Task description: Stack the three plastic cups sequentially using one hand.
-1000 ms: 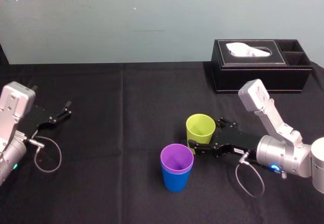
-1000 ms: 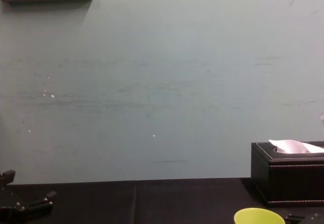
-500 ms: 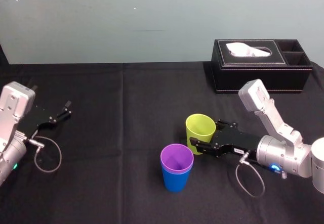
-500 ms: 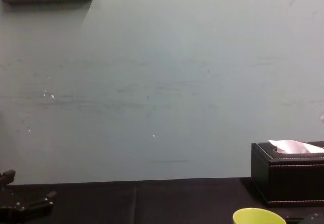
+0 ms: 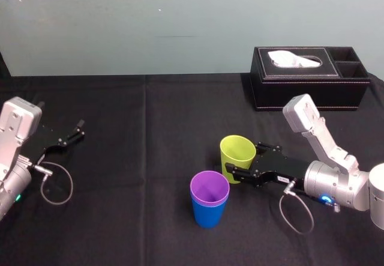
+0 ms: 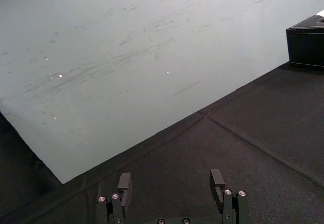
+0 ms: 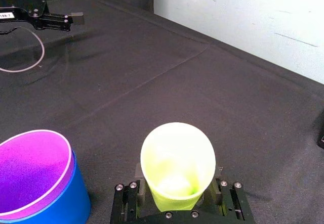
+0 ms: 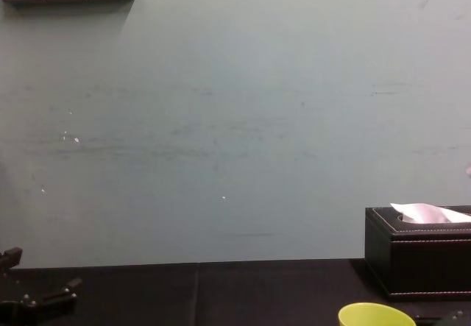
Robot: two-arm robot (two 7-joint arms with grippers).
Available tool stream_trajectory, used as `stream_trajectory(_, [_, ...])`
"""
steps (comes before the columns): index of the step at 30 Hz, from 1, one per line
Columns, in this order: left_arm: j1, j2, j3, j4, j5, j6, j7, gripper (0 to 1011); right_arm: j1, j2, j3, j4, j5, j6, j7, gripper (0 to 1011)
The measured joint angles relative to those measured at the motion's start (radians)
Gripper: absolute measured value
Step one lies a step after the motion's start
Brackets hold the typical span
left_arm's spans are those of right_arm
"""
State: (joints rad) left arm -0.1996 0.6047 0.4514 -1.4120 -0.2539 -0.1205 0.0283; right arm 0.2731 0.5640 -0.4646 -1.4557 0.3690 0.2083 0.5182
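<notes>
Cup, lime-yellow [image 5: 237, 151], upright on the black tablecloth [image 5: 150, 158], right of centre and in front of the black tissue box [image 5: 309, 89], well apart from it. Right gripper [image 5: 233, 165] reaches in from the right at cup height. Its two flat fingers [image 7: 139, 179] sit one on each side of the cup's lower wall, clamped onto it. Right wrist view looks down into the cup's open mouth [image 7: 177, 163], with its base seated between the finger pads. Whether the base touches the cloth, cannot tell. Just beside it, nearer the robot and a little left: purple cup [image 5: 209, 188] nested inside blue cup [image 5: 207, 215], both upright, not touching the lime-yellow one. Left gripper [image 5: 77, 128] is held above the far left of the table, fingers spread apart, nothing between them.
</notes>
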Motion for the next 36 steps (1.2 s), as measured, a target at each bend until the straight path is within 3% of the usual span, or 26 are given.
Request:
stream_trajectory(8, [0.000,0.000,0.000,0.000,0.000,0.000,0.000,1010,0.000,0.000,0.000,-0.001,0.000,0.000,0.000,726])
stream_trajectory(16, [0.000,0.000,0.000,0.000,0.000,0.000,0.000,1010,-0.025,0.020,0.023,-0.060,0.002,0.006,-0.013,726])
stream_trajectory(28, [0.000,0.000,0.000,0.000,0.000,0.000,0.000,1010,-0.101,0.120,0.106,-0.257,0.052,0.055,-0.025,726])
stream_trajectory(36, [0.000,0.000,0.000,0.000,0.000,0.000,0.000,1010,-0.137,0.181,0.145,-0.352,0.086,0.066,-0.018,726])
